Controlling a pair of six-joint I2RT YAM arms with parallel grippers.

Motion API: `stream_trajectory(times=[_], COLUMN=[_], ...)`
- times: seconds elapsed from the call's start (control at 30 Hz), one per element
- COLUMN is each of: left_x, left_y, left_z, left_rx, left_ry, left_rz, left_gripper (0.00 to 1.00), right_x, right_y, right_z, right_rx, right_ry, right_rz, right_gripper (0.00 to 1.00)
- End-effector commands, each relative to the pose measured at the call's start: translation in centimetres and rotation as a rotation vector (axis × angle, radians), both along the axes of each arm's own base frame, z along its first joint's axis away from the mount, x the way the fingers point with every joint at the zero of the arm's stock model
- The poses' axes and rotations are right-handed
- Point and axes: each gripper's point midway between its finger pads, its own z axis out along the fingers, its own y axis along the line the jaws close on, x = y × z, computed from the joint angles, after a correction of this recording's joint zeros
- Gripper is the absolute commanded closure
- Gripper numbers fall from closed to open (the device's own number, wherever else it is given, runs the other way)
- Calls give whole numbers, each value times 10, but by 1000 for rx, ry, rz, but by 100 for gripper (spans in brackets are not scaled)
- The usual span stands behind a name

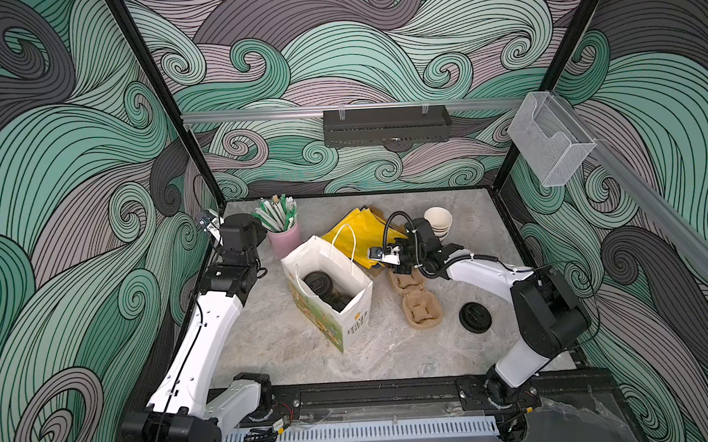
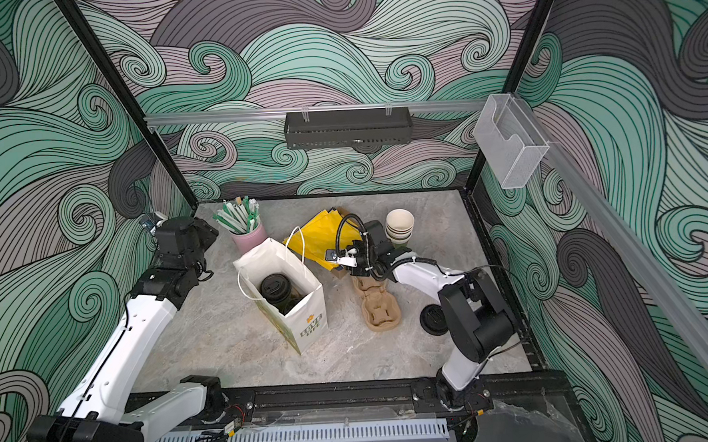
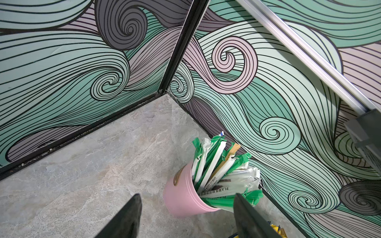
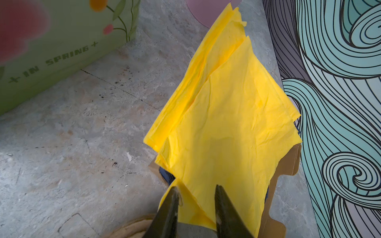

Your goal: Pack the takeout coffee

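Observation:
The takeout coffee [image 1: 318, 281] [image 2: 275, 287] stands inside the open white paper bag [image 1: 349, 322] [image 2: 307, 320] at mid-table. Only its black lid shows from above, with another dark lid [image 1: 340, 301] beside it. My right gripper [image 4: 196, 188] hovers just right of the bag over a pile of yellow napkins [image 4: 226, 113] [image 1: 357, 230]. Its jaws stand a little apart, the napkin lying beneath them and nothing pinched. My left gripper [image 3: 186, 195] [image 1: 261, 231] is open at the back left, next to a pink cup of wrapped straws [image 3: 183, 197] [image 1: 284, 238].
A stack of lidless cups [image 1: 439, 221] [image 2: 400, 223] stands behind the right wrist. A brown pulp cup carrier [image 1: 419, 306] lies right of the bag, and a loose black lid [image 1: 475, 316] lies further right. The bag's green printed side [image 4: 61, 51] stands close by the right gripper.

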Motion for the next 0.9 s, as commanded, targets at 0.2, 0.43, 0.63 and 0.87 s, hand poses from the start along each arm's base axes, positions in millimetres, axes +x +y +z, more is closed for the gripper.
stream_trajectory(times=[0.2, 0.43, 0.63, 0.87], left_x=[2, 4, 5, 5], left_y=[6, 5, 6, 7], left_z=[-2, -5, -3, -5], left_rx=[-22, -27, -20, -14], left_ry=[-22, -17, -17, -9], left_rz=[43, 45, 47, 50], left_gripper=[28, 28, 28, 28], right_x=[-3, 2, 9, 14], right_y=[2, 9, 18, 23], right_z=[-6, -4, 8, 8], right_rx=[-17, 7, 69, 86], right_ry=[20, 12, 7, 13], right_rz=[45, 37, 17, 11], right_gripper=[62, 65, 70, 71])
